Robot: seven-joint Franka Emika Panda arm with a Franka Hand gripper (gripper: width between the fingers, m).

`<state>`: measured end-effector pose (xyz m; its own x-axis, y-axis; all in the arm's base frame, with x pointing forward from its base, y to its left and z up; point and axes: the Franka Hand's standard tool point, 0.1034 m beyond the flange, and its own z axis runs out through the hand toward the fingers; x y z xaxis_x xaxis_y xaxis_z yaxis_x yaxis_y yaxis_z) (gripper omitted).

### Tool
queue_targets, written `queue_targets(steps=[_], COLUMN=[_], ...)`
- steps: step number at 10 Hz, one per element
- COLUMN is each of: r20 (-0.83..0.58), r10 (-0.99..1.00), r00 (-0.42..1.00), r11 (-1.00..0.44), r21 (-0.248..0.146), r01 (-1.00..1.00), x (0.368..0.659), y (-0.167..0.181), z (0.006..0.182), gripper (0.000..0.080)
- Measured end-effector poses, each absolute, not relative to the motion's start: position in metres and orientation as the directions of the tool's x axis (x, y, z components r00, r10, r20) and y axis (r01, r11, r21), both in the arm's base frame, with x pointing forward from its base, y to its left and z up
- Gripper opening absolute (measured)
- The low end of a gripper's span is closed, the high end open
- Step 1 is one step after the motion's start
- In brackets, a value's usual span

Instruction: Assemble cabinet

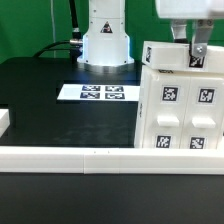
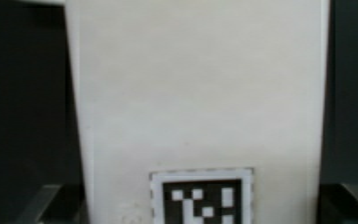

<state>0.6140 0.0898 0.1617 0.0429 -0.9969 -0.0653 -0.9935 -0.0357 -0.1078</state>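
Observation:
The cabinet (image 1: pixel 180 115), a large white box with several black-and-white markers on its face, stands at the exterior view's right, just behind the front rail. A white tagged panel (image 1: pixel 165 57) lies tilted along its top edge. My gripper (image 1: pixel 189 42) comes down from above, one finger on each side of this panel. In the wrist view the panel (image 2: pixel 194 100) fills the space between the two dark fingers (image 2: pixel 44 203), and its marker (image 2: pixel 202 198) sits near the gripper (image 2: pixel 194 206). The jaws press on the panel's two long edges, shut on it.
The marker board (image 1: pixel 100 92) lies flat on the black table in front of the robot base (image 1: pixel 105 40). A long low white rail (image 1: pixel 70 155) runs along the front edge. A short white piece (image 1: pixel 5 122) shows at the exterior view's far left.

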Motion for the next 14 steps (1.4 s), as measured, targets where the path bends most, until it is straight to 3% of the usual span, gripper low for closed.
queue_targets(steps=[2, 5, 6, 7, 14], r20=[-0.082, -0.105, -0.105, -0.110, -0.165], r10=[-0.993, -0.981, -0.983, -0.984, -0.980], r00=[-0.086, -0.165, -0.152, -0.142, -0.111], r11=[0.095, 0.175, 0.162, 0.153, 0.131], r21=[-0.109, -0.099, -0.100, -0.101, -0.114], r01=[-0.990, -0.980, -0.982, -0.983, -0.985], x=[0.615, 0.615, 0.615, 0.616, 0.619], y=[0.091, 0.093, 0.094, 0.094, 0.101], z=[0.163, 0.162, 0.162, 0.163, 0.173], gripper=[0.0557, 0.0557, 0.0709, 0.0771, 0.0797])
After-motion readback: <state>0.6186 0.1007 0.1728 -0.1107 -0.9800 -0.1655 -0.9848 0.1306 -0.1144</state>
